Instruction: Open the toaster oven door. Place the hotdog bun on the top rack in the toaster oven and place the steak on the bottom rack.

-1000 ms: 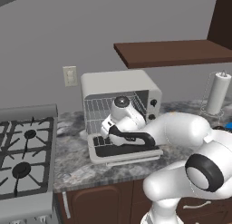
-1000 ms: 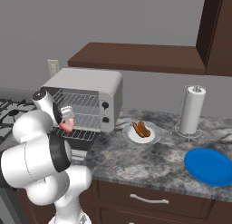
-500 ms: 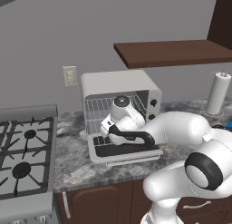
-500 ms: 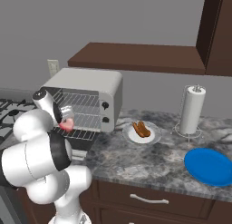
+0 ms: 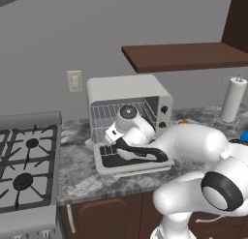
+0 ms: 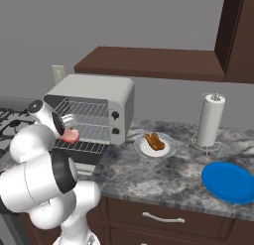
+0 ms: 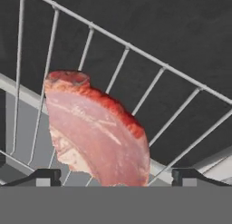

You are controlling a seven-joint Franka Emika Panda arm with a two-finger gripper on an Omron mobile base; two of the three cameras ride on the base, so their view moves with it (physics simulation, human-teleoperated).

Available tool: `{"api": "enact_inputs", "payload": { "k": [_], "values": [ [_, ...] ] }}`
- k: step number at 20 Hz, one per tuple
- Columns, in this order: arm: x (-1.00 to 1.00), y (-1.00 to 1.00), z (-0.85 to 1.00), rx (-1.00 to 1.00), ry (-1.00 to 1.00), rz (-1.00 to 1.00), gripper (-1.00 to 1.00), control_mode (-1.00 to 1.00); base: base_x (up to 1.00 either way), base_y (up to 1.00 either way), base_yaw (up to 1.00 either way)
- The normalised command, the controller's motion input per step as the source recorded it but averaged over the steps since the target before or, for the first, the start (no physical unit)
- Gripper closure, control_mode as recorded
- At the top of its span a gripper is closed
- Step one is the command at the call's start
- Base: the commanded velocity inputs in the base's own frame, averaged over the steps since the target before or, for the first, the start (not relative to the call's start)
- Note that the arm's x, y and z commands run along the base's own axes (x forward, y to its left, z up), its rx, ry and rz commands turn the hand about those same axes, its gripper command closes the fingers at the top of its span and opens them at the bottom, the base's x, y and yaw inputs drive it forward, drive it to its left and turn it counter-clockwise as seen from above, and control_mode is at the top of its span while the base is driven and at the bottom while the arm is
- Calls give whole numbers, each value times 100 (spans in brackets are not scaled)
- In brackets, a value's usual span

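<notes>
Pink-red steak [image 7: 97, 134] lies against bottom rack [image 7: 172, 109] wires inside the toaster oven [image 6: 94, 97], door [image 5: 131, 160] down. Gripper [image 7: 115, 175] spread wide, steak between the tips, apparently released. Hotdog bun [image 6: 155, 141] sits on its dish [image 6: 168, 149]; top-rack placement outstanding.

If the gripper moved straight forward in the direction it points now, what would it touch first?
Most likely the steak: in the hand view it stands right ahead of the open jaws of the gripper, between the tips. Behind it are wire bars of an oven rack; depth is unclear.
</notes>
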Motion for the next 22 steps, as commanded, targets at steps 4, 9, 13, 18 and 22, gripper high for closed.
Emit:
{"api": "enact_inputs", "payload": {
  "k": [4,9,13,18,22],
  "values": [
    [-40,8,21,7,0,-4,-100,-100,0,0,0],
    [-36,3,25,11,6,-14,-100,-100,0,0,0],
    [-46,0,9,3,14,-28,-100,-100,0,0,0],
    [-40,0,1,2,24,-25,-100,-100,0,0,0],
    [-10,-10,-4,8,22,-9,-100,-100,0,0,0]
  ]
}}
